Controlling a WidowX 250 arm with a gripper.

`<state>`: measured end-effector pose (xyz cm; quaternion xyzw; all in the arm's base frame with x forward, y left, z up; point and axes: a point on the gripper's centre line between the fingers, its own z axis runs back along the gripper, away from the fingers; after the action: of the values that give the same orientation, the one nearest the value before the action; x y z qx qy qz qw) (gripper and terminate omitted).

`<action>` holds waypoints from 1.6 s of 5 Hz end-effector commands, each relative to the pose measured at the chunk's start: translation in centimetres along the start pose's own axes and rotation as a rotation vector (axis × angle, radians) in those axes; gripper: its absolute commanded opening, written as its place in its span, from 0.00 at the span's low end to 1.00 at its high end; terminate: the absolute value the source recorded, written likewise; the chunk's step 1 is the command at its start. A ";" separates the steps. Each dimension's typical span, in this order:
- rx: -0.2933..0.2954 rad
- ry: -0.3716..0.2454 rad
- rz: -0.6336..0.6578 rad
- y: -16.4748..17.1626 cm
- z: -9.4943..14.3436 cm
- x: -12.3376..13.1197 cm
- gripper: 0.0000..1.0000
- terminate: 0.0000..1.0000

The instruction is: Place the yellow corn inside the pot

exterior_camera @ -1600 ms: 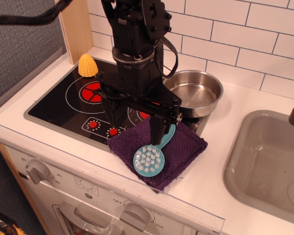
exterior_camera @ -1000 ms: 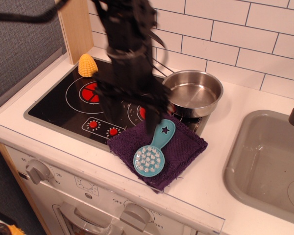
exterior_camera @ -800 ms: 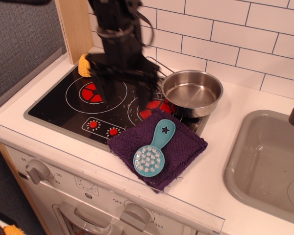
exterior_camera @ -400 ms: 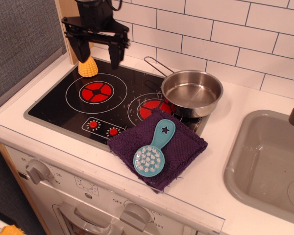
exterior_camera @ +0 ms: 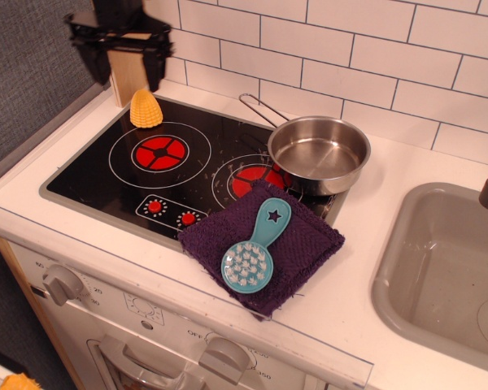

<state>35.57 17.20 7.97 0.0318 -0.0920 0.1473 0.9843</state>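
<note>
The yellow corn [exterior_camera: 145,109] stands upright on the far left corner of the black stovetop [exterior_camera: 106,175]. The pot [exterior_camera: 319,153], a shallow shiny steel pan with a thin wire handle pointing back left, sits on the right burner and holds nothing. My gripper [exterior_camera: 123,70] hangs open and empty in the air above and slightly left of the corn, its two dark fingers [exterior_camera: 154,65] spread apart. It does not touch the corn.
A purple cloth [exterior_camera: 264,241] lies at the stove's front right with a teal brush [exterior_camera: 254,249] on it. A grey sink basin [exterior_camera: 443,268] is at the right. A wooden post [exterior_camera: 128,69] and white tiled wall stand behind. Oven knobs [exterior_camera: 61,283] line the front.
My gripper has moved from above the purple cloth, back and to the left across the stove, and now hovers over the corn. The corn, pot and brush have not moved.
</note>
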 end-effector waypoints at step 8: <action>-0.176 -0.085 -0.304 -12.6 4.5 -1.4 0.00 0.00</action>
<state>37.73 3.37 9.02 -0.0398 -0.1074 -0.0144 0.9933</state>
